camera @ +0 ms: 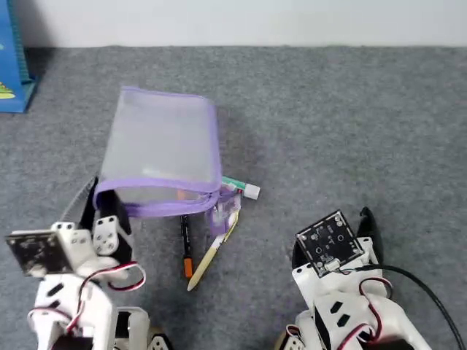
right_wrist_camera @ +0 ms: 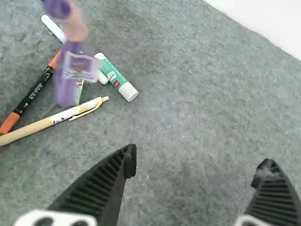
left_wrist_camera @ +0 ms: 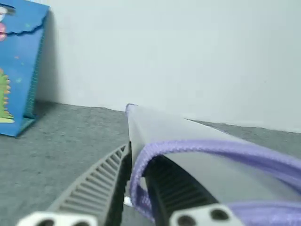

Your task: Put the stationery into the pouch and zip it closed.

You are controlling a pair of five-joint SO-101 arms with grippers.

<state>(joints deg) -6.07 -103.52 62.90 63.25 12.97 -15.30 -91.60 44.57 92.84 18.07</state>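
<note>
The pouch (camera: 160, 146) is being held up left of table centre, mouth toward the near edge. Its purple rim is being pinched at the near-left corner by L gripper (left_wrist_camera: 137, 162), jaws clenched on the fabric; the mouth appears to be propped partly open. R gripper (right_wrist_camera: 198, 160) is hovering over bare table (camera: 328, 109) toward the near-right corner, jaws spread wide, nothing betw. them. Stationery is lying outside the pouch, just at its mouth: marker (camera: 187, 251), pen (camera: 211, 257), glue stick (camera: 241, 187), w/ the zip tag (camera: 222, 211) hanging over them.

Step judged in hand: first pick by R arm; task barely begun. For a clean pick, one item should be taken at a time. The pen is probably best first, being the most exposed; it should be grasped across the barrel near mid-length, w/ the tag avoided. The rim should be held taut by L so the mouth is gaping.

Room: open table betw. R gripper and items; far and right edges well apart. Blue box (camera: 11, 65) is standing at the far-left corner, out of the way. Items are lying close together, so a neighbour may be dragged.
</note>
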